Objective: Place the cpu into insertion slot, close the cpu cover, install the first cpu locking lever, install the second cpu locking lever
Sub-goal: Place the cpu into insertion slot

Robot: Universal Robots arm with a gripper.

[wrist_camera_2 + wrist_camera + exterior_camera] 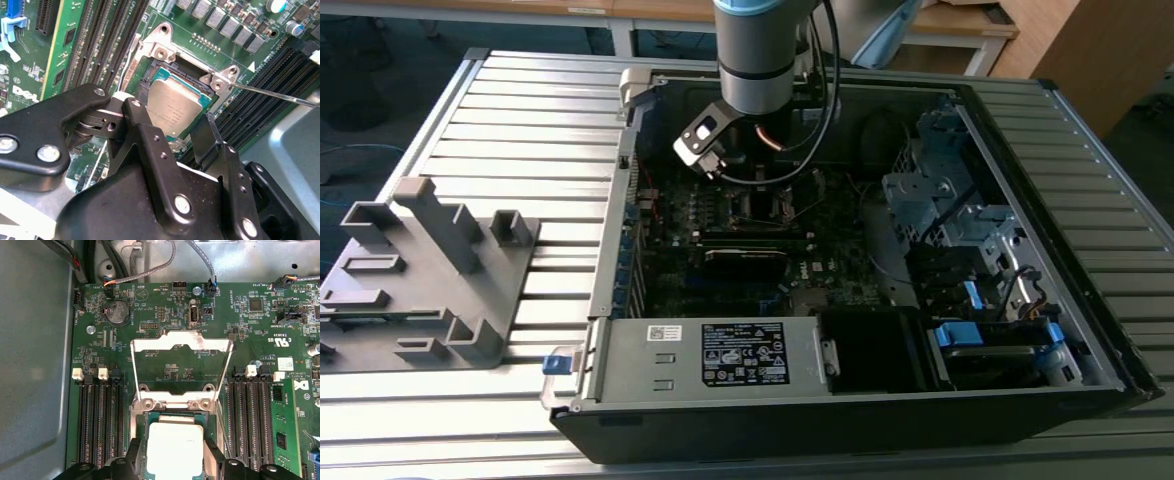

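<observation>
Resting in insertion slot (pixel 170 418): cpu (pixel 175 450); cpu cover (pixel 181 340) open.

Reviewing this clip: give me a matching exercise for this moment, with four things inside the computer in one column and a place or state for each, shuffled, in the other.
Things:
1. cpu
2. cpu cover
3. round battery
4. long black slots

Places or states:
a. silver disc on the green board
b. swung open, off the insertion slot
c. in rows on both sides of the insertion slot
d. lying in the insertion slot, metal top up

Pairs: 1-d; 2-b; 3-a; 4-c
</observation>
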